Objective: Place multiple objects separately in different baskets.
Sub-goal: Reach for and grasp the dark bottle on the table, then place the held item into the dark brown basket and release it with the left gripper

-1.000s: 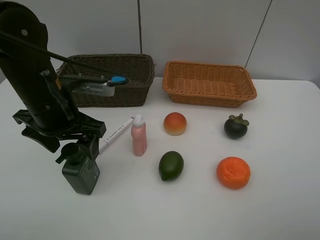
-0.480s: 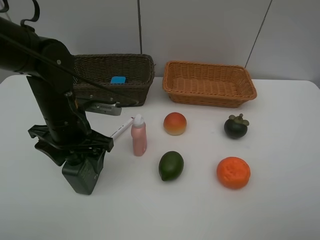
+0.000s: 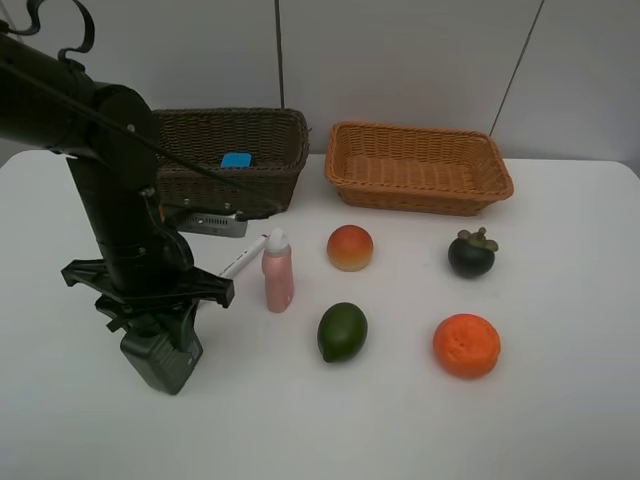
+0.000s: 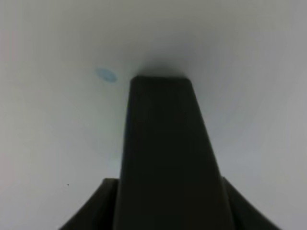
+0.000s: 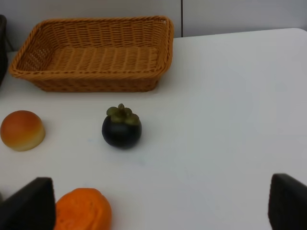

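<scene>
My left gripper [image 3: 155, 325] reaches straight down onto the dark green pump bottle [image 3: 160, 358] at the front left and is shut on its top. The left wrist view has the bottle [image 4: 165, 153] in its middle, with a finger at each side. A white marker [image 3: 243, 260], a pink bottle [image 3: 278, 272], a red-yellow fruit [image 3: 350, 247], a green fruit [image 3: 342, 331], a mangosteen [image 3: 471, 253] and an orange [image 3: 466, 345] lie on the table. My right gripper [image 5: 158, 205] is open, near the orange [image 5: 82, 211] and mangosteen [image 5: 122, 127].
The dark brown basket [image 3: 250, 190] stands at the back left with a small blue thing [image 3: 236, 160] inside. The light tan basket [image 3: 420, 195] stands at the back right. The left arm's column rises in front of the dark basket's left end.
The left gripper has sunk onto the pump bottle's top and its jaws have come in from wide open. The bottle now leans slightly. The other objects have not moved.
</scene>
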Controlling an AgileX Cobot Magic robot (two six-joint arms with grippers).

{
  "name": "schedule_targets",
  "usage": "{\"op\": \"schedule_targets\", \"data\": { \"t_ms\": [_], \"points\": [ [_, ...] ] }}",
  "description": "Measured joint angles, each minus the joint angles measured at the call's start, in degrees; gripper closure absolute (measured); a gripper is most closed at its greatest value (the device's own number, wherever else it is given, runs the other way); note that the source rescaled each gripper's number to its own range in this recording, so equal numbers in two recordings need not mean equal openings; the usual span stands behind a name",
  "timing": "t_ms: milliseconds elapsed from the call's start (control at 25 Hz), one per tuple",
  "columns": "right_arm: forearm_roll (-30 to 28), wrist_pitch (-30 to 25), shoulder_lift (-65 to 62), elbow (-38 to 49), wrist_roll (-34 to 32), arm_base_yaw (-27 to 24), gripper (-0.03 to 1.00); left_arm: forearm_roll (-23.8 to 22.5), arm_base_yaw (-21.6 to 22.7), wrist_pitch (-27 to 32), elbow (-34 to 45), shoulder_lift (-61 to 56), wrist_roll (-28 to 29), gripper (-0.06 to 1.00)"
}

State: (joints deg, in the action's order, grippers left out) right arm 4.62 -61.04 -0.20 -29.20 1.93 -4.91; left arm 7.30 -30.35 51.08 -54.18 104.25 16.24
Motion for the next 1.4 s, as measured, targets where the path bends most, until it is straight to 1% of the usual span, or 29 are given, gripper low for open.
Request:
{"op": "schedule_targets", "data": {
  "t_ms": [360, 480, 600, 760, 960, 1080, 1240, 1400],
  "points": [
    [0.00, 0.00, 0.00, 0.00, 0.00, 0.00, 0.03, -0.18, -0.08, 0.18, 0.00, -0.19, 0.13, 0.61],
    [0.00, 0.00, 0.00, 0.00, 0.00, 0.00, 0.03, -1.10, -0.08, 1.17, -1.78, -1.02, 0.13, 0.61],
    [0.00, 0.00, 0.00, 0.00, 0.00, 0.00, 0.03, -2.48, -0.08, 3.57, -8.81, -3.99, -0.22, 0.61],
    [0.00, 0.00, 0.00, 0.00, 0.00, 0.00, 0.03, -5.02, 1.00, 4.29, -24.08, -5.11, -0.30, 0.61],
    [0.00, 0.00, 0.00, 0.00, 0.00, 0.00, 0.03, -6.30, 6.05, 1.43, -42.98, 2.07, -0.30, 0.61],
    [0.00, 0.00, 0.00, 0.00, 0.00, 0.00, 0.03, -6.76, 8.26, -0.41, -51.16, 9.06, -0.30, 0.61],
    [0.00, 0.00, 0.00, 0.00, 0.00, 0.00, 0.03, -6.87, 9.17, -3.01, -57.06, 18.35, -0.38, 0.61],
    [0.00, 0.00, 0.00, 0.00, 0.00, 0.00, 0.03, -6.70, 9.17, -5.35, -58.42, 24.13, -1.89, 0.61]
  ]
}}
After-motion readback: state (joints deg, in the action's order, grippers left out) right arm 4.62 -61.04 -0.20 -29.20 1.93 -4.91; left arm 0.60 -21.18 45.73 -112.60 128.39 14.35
